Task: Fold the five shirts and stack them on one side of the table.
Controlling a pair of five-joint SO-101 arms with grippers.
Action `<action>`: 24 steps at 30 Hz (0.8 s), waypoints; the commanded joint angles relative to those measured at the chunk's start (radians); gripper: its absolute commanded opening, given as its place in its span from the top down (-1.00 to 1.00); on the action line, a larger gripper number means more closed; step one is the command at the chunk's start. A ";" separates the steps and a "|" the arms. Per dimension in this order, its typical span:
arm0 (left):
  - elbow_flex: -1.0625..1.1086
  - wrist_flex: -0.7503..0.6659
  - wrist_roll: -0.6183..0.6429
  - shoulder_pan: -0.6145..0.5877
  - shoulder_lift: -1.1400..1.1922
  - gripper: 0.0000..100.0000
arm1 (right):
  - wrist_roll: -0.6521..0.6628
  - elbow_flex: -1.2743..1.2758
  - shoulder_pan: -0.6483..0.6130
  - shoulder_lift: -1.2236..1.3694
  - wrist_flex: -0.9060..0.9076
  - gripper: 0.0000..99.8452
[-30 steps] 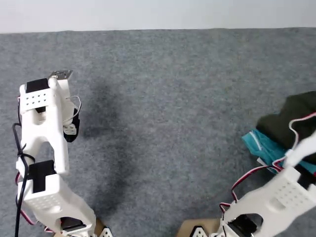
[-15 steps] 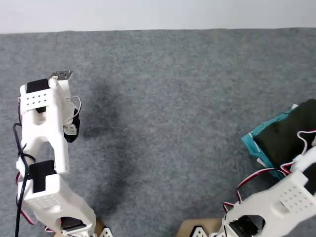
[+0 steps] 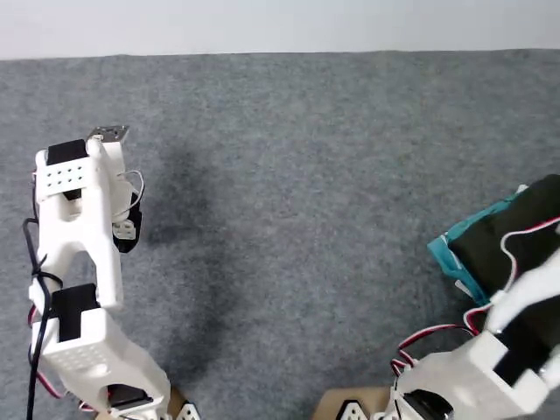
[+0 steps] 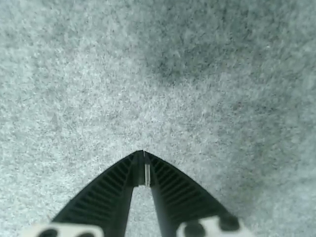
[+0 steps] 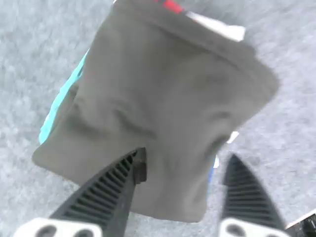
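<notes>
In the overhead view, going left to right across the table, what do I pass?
First the left arm, then bare grey table covering, the teal shirt, the dark shirt stacked on it. The right arm overlaps the shirts, so I skip it.

There is a dark shirt [image 5: 168,94], a teal shirt [image 3: 448,251] and a speckled grey table [image 3: 306,157].

The dark grey folded cotton shirt [image 3: 481,249], bunched up a second ago, now lies flattened on the teal folded shirt [image 3: 444,252] at the table's right edge. The white right arm [image 3: 490,372] has drawn back toward its base, its right gripper [image 5: 186,157] spread apart above the dark shirt
</notes>
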 commanded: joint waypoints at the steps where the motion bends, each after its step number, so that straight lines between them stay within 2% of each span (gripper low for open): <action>1: -0.002 0.012 0.002 0.008 -0.054 1.00 | -0.014 0.000 -0.039 0.039 0.018 0.92; 2: -0.002 0.012 0.002 0.008 -0.054 1.00 | -0.012 0.000 -0.045 0.068 0.012 0.99; 11: -0.002 0.012 0.002 0.008 -0.054 1.00 | -0.014 -0.002 -0.085 0.349 -0.027 0.95; 18: -0.002 0.012 0.002 0.008 -0.054 1.00 | -0.014 -0.071 -0.143 0.366 -0.035 0.95; 24: -0.002 0.012 0.002 0.008 -0.054 1.00 | -0.014 -0.135 -0.139 0.358 -0.027 0.95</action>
